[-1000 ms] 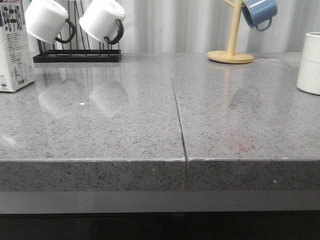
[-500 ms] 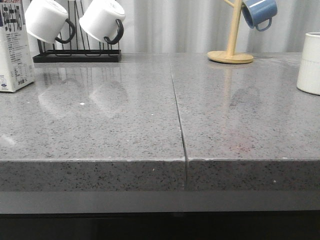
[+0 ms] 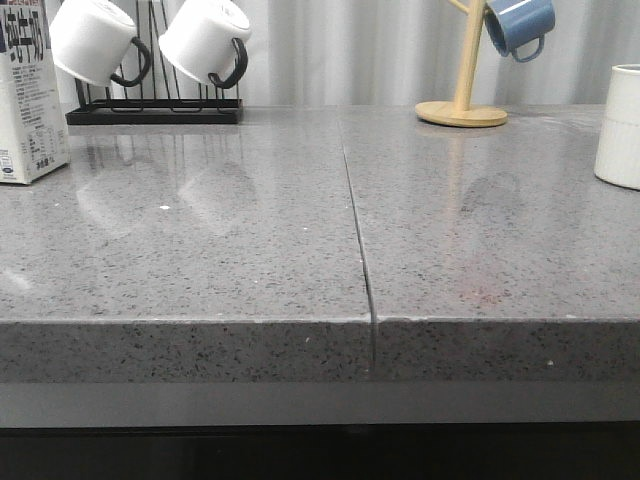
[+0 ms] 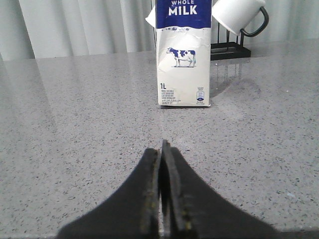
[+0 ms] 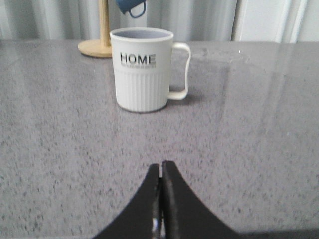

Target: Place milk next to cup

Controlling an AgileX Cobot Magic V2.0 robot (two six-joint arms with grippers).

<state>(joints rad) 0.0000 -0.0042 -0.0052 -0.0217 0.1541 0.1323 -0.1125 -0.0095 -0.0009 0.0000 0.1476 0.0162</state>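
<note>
The milk is a tall cream-white carton with a blue top band. It stands upright at the far left of the grey counter. In the left wrist view the milk stands ahead of my left gripper, which is shut and empty, well short of it. The cup, cream-white with a ribbed lower half, stands at the far right edge. In the right wrist view the cup reads "HOME", handle to one side. My right gripper is shut and empty, short of it. Neither gripper shows in the front view.
A black rack with two white black-handled mugs stands at the back left, close behind the milk. A wooden mug tree with a blue mug stands at the back right. A seam splits the counter.
</note>
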